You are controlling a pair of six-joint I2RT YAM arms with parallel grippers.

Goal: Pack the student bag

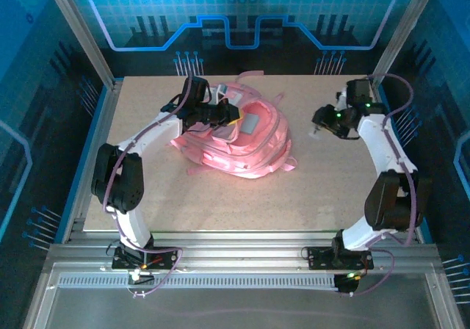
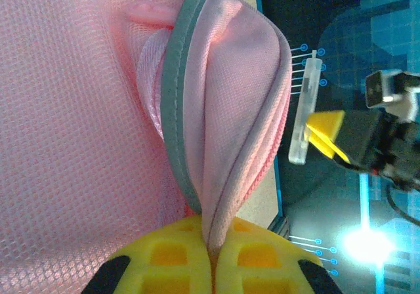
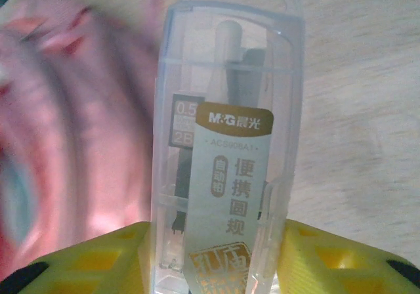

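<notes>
You're at the loading step. Your left gripper (image 2: 213, 251) is pinched tight on a fold at the edge of the bag (image 1: 242, 142), which lies in the middle of the table (image 1: 220, 204), and your right gripper (image 3: 223, 268) clasps a clear compass case (image 3: 230, 110) off to the bag's right. Next, I judge, you must keep that fold up to hold the mouth open, and carry the case across and slip it in end-first. The count is one bag, one case and two grippers.

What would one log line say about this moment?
left gripper: shut on student bag edge | right gripper: shut on clear plastic case | case: apart from bag, not yet packed
</notes>
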